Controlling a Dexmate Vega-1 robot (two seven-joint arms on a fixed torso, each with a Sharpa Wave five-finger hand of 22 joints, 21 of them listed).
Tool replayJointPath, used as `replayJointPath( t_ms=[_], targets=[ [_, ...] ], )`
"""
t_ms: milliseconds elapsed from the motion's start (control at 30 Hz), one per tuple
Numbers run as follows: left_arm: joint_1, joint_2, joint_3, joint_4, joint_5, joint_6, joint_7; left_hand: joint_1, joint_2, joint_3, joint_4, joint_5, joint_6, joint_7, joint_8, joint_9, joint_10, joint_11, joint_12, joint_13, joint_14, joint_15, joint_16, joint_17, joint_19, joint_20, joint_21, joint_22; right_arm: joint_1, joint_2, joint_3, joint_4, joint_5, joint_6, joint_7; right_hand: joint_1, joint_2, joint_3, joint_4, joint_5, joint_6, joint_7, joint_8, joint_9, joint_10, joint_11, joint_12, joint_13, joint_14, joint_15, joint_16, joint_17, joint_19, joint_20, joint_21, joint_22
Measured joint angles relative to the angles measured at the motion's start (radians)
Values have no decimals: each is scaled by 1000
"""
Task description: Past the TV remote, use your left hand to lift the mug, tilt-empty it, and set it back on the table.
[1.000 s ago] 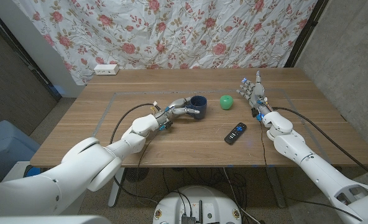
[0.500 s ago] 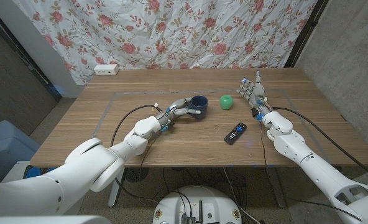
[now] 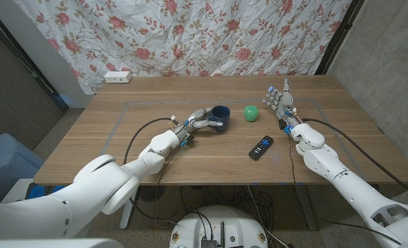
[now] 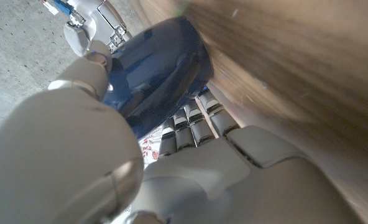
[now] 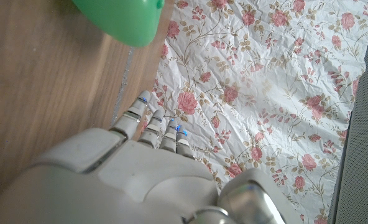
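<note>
— Three loose items on the wooden table (image 3: 156, 148): list them, please.

— Item one: mug (image 3: 220, 118), dark blue, upright, mouth facing up, standing on the table around the middle. Item two: ball (image 3: 251, 112), green, just beside the mug toward the robot's right, apart from it. Item three: TV remote (image 3: 261, 147), black, lying flat at a slant, nearer the robot than the ball and well apart from the mug.

— Left hand?

— Left hand (image 3: 196, 122): reaches in from the robot's left with fingers wrapped against the mug's side. The left wrist view shows the mug (image 4: 156, 71) close up with the fingers (image 4: 190, 121) curled along one side and the thumb on the other, so the hand grips the mug. Whether the mug's base touches the table cannot be told for certain; it looks seated on it.

— Right hand?

— Right hand (image 3: 280, 100): is held above the table's right part, beyond the remote, fingers apart and pointing away from the robot, holding nothing. Right wrist view: fingers (image 5: 150, 124) straight, the green ball (image 5: 119, 18) ahead of them, no contact.

— Fixtures?

— One floral curtain (image 3: 211, 34) behind the table; one white power strip (image 3: 118, 76) at the far left corner; one faint rectangular outline marked on the tabletop.
</note>
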Motion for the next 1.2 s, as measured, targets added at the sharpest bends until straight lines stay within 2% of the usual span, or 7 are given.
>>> replayJointPath(
  t_ms=[200,733,1200],
  targets=[
    [10,4,-4,-14,2,-6,25,5,-5,-19,0,0,25,-4,23,3,20,-1,14,15,23,-2,15,5,27,-16,7,4,0,0,0,0,0,0,0,0,0,0,0,0,0,0,0,0,0,0,0,0,0,0,0,0,0,0,0,0],
    [47,33,-23,-105,-6,-4,66,5,-5,-51,4,7,48,-6,49,11,43,-3,28,36,57,-4,31,13,57,-14,7,5,0,0,0,0,0,0,0,0,0,0,0,0,0,0,0,0,0,0,0,0,0,0,0,0,0,0,0,0],
    [119,151,-35,-370,26,120,110,3,-3,-71,8,7,48,-5,64,17,53,1,33,52,67,-4,46,19,61,-18,7,5,0,0,0,0,0,-1,0,0,0,0,0,0,0,0,0,0,0,0,0,0,0,0,0,0,0,0,0,0]
  ],
)
